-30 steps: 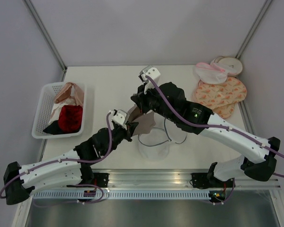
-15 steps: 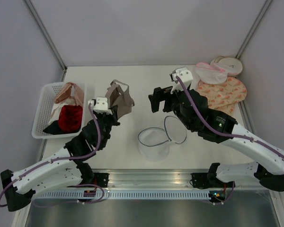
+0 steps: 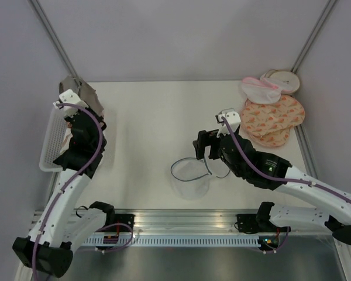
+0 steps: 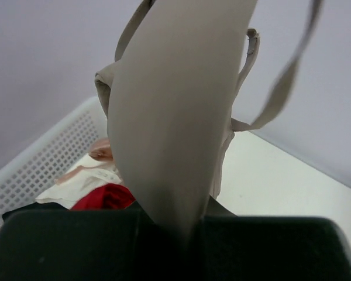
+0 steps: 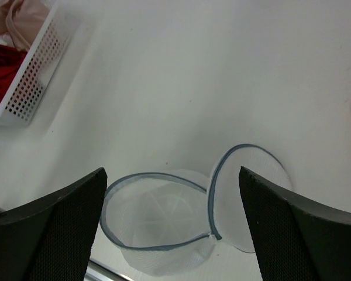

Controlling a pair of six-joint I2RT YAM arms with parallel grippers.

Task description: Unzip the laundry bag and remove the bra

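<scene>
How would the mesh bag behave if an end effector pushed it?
The bag is thin see-through mesh on wire rims, so probably light: it would likely slide or tip. Its open lid, joined at one edge, may flop.

The taupe bra (image 4: 175, 117) hangs pinched in the left gripper (image 4: 174, 231) above the far end of the basket (image 3: 47, 153), while the round white-mesh laundry bag (image 3: 190, 178) stands unzipped, lid flipped open, well right of it.
</scene>
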